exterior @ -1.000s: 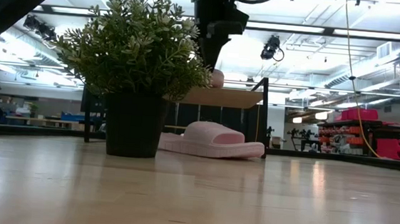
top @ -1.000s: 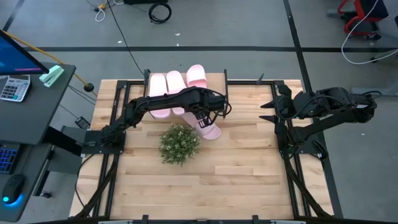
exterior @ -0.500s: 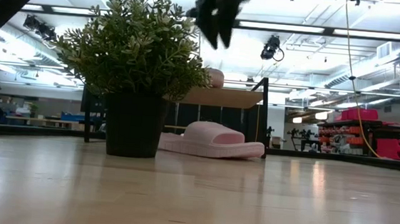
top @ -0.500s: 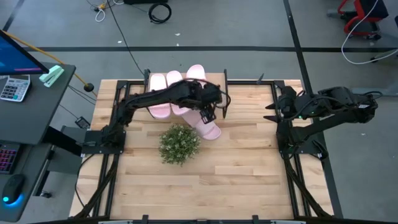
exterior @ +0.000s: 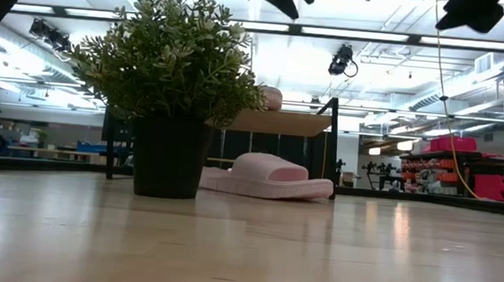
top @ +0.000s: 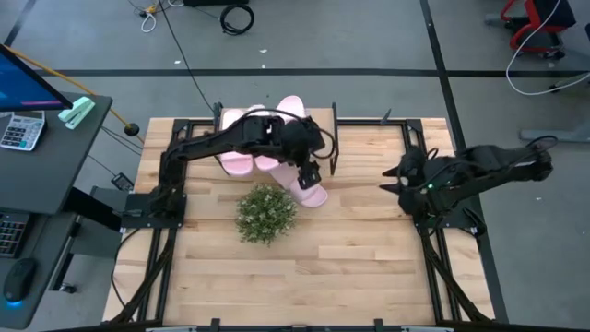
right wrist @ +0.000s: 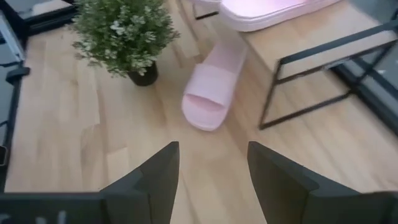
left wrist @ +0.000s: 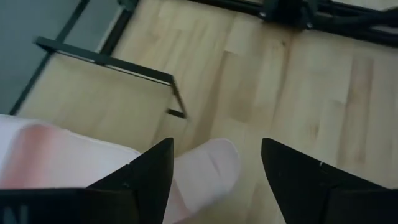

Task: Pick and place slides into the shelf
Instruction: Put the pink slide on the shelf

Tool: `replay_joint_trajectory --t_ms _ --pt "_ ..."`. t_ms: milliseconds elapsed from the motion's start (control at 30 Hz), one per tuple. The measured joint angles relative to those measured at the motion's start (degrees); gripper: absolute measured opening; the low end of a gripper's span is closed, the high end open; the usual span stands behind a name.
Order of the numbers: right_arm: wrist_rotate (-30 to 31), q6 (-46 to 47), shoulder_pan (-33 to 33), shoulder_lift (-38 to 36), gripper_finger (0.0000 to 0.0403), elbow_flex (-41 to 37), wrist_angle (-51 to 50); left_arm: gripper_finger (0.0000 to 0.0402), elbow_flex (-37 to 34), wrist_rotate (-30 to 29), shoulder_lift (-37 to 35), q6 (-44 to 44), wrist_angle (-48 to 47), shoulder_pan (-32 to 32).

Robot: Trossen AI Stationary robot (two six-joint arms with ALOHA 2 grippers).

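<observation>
The left gripper (top: pixel 312 173), fingers apart, hangs above a slide (top: pixel 312 191) on the counter (top: pixel 369 249), the right gripper (top: pixel 395 177), fingers apart, at 3 o'clock.

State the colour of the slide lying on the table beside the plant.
Pale pink. The slide shows best in the right wrist view, lying flat beside the plant.

The left end effector (left wrist: pixel 214 165), fingers spread, hangs above a pink slide (left wrist: pixel 205 171) lying on the wooden table (left wrist: pixel 298 93).
</observation>
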Motion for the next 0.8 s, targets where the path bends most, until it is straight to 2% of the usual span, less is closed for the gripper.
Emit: replay_joint_trajectory --t_ms 133,300,533,800 --pt "0.0 2.0 1.4 -0.1 0.0197 -4.9 5.0 0.0245 -0.6 -0.9 0.0 -0.1 0.6 -2.4" --pt "0.0 4.4 2.4 0.0 0.0197 -8.5 7.7 0.0239 -7.1 -1.6 -0.3 -2.3 4.9 -4.0" --pt "0.0 5.8 2.4 0.1 0.0197 -9.1 7.9 0.0236 -20.5 -1.9 -5.1 -4.9 14.7 -5.9" --pt "2.2 8.3 2.4 0.1 0.0197 -9.1 8.7 0.0233 -39.3 -2.3 -17.7 -8.0 27.7 -5.4"
